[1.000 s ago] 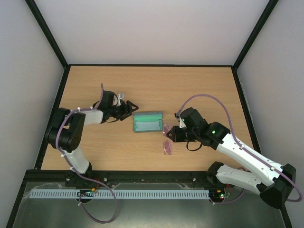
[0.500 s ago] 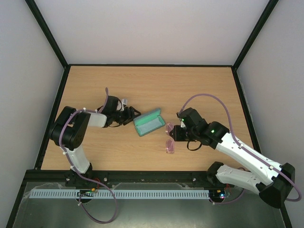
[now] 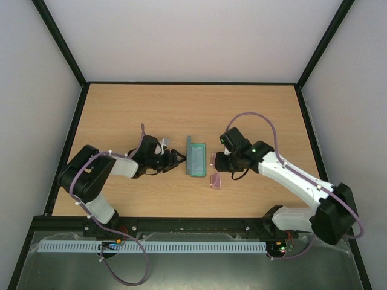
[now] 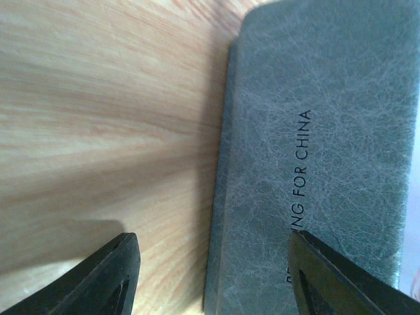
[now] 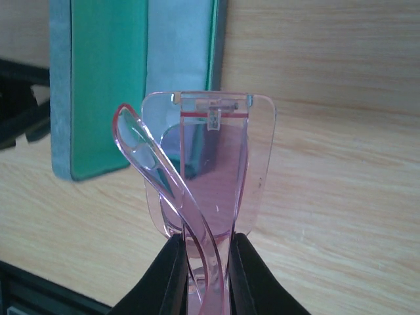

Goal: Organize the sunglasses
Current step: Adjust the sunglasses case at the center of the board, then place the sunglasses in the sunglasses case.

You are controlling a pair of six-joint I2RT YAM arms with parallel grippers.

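Top external view, set against the moments before: grey-blue oblong case (image 3: 196, 160) with green lining, lying open on the light wooden table (image 3: 181, 109). Swung round from crosswise to end-on, long side now running away from the arm bases. Turned, by the look of it, by the left gripper (image 3: 178, 160), now low at the case's left flank.

From the left wrist: black fingers (image 4: 111, 275) well apart, clamped on nothing. One over bare wood, the other over the case's (image 4: 315, 131) grained outer shell near its edge. Touching it or just clear of it: cannot tell.

Also changed: small sunglasses (image 3: 214, 180) with thin translucent pink frame and pinkish lenses, carried in closer. Now just beside the case's right edge, not yet inside.

From the right wrist: right gripper (image 5: 202, 249) squeezed tight on the sunglasses (image 5: 210, 170), frame pinched between both fingers, one slim arm curving up in front of the lens. Green lining of the case (image 5: 108, 85) open just beyond and to the left.

Judged meaning for the task: case likely lined up to receive the frame and steadied from the left. Probably next: easing the frame over the green tray and letting go without snagging the slim arm. Placing and closing the lid both not yet done.
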